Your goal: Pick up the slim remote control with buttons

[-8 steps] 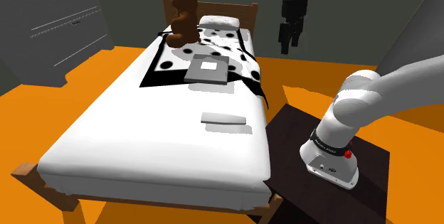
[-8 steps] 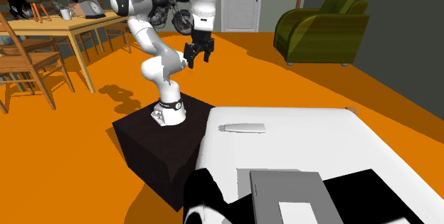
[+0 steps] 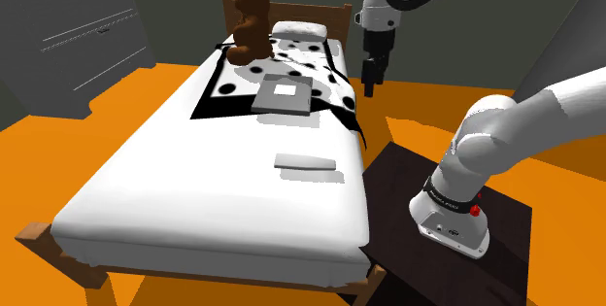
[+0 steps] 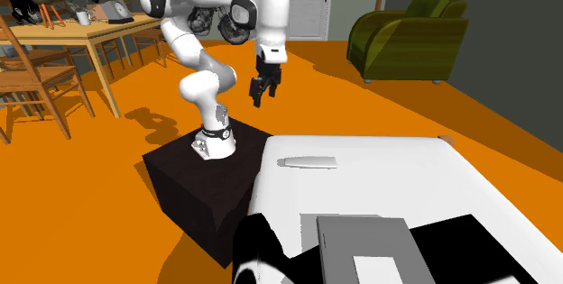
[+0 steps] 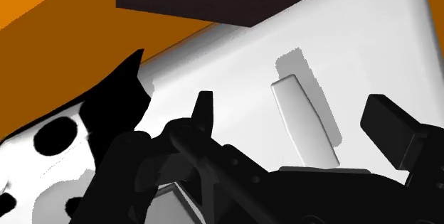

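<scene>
1. Currently jaws apart, empty, hanging in the air well above the bed.
2. Remote: pale flat slab on the white sheet, near the bed edge beside the dark stand.

Remote below the gripper reads plain grey-white, smooth and matt, lying on a smooth white bed sheet; gripper matt black, arm shell glossy white, bed frame brown wood, teddy bear brown and plush-looking, stand dark matt.
</scene>
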